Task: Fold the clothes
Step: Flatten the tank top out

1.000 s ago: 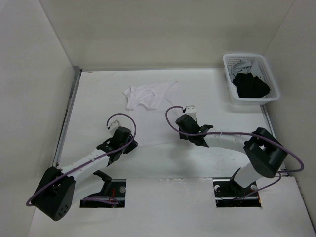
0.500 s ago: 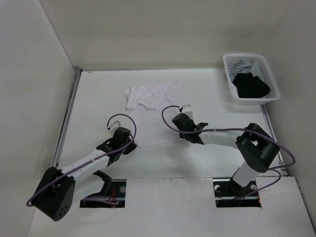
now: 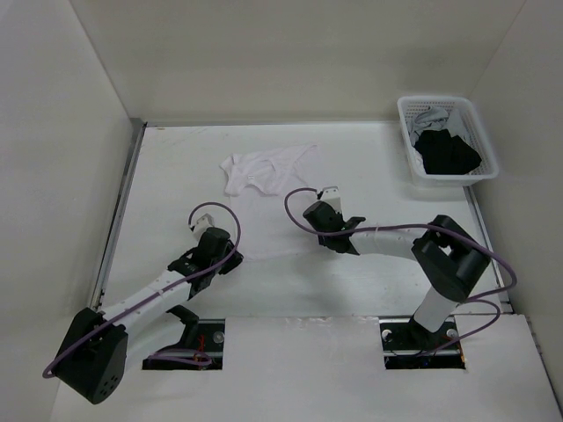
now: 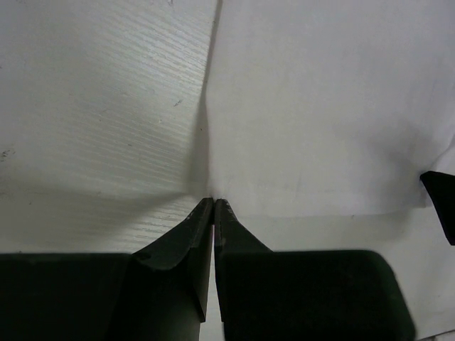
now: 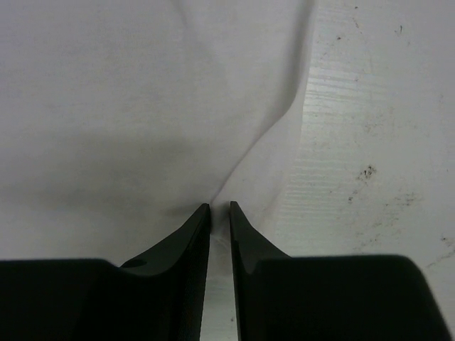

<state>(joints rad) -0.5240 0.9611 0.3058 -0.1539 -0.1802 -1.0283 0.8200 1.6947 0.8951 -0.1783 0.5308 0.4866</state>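
The clothes (image 3: 268, 189), a thin white tank top, lie flat mid-table with the straps at the far end and the hem nearest the arms. My left gripper (image 3: 236, 258) sits at the hem's left corner. In the left wrist view its tips (image 4: 214, 200) meet right where the edge of the clothes (image 4: 320, 106) ends, shut on that edge. My right gripper (image 3: 317, 239) is low at the hem's right corner. In the right wrist view a narrow gap still shows between its jaws (image 5: 220, 206), and a raised fold of the clothes (image 5: 142, 92) runs into that gap.
A white lattice basket (image 3: 444, 99) at the far right holds a dark garment (image 3: 447, 151) and a pale one. White walls close the table on the left, back and right. Purple cables loop off both wrists.
The left jaws closed onto the hem corner. The right gripper slid left along the hem while its jaws narrowed from wide to a slit.
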